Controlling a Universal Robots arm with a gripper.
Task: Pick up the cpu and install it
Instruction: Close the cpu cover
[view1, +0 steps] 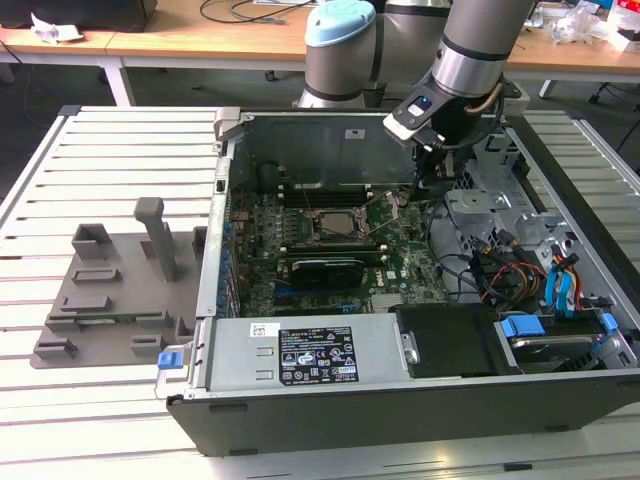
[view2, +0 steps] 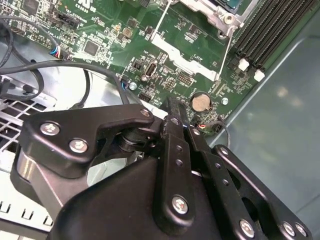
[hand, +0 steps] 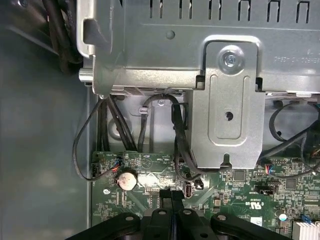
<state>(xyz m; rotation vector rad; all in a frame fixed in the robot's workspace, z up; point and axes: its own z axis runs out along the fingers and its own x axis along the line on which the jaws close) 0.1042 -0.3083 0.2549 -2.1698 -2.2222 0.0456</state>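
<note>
Fingers (hand: 166, 200) closed on nothing visible, the gripper (hand: 172, 196) hangs beside the motherboard's (hand: 240, 200) coin battery (hand: 127, 178). The grey square at the centre of the exterior view, seemingly the cpu (view1: 334, 222), lies in the socket (view1: 312, 232), apparently unlatched.

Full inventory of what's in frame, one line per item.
table: 1, white, slatted, under everything
computer case: 1, black and grey, open, on the table
motherboard: 1, green, inside the case
socket: 1, metal-framed, mid motherboard
coin cell: 1, silver, motherboard edge near the case wall
cables: several, black and orange, in the case at the exterior view's right
holder tray: 1, grey, on the table at the exterior view's left of the case
arm: 1, silver and pale blue, reaching into the case
gripper: 1, black, shut, over the motherboard by the coin cell
</note>
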